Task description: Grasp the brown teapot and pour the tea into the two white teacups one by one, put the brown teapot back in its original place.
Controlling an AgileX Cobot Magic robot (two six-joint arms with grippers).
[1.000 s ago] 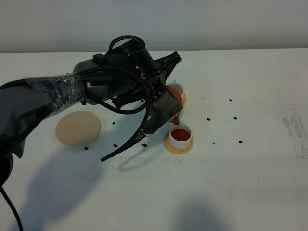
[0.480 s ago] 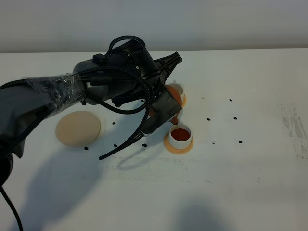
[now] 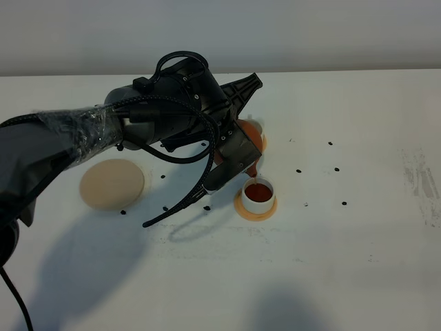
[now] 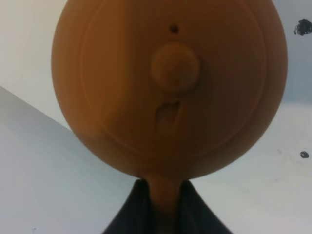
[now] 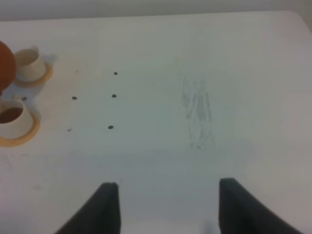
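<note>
White table [image 3: 344, 269]: brown teapot [image 4: 168, 87] partly hides far teacup [image 5: 28, 64].

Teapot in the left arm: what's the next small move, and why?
Probably tilt the left gripper a little further so the brown teapot keeps pouring into the near teacup. The tea in the near teacup looks still below the rim, while the far teacup looks empty in the right wrist view. Too much tilt risks overflow onto the orange coaster.

White table [image 3: 358, 276] w/ black specks [image 3: 337, 169]; plain grey wall [image 3: 310, 34]
</note>
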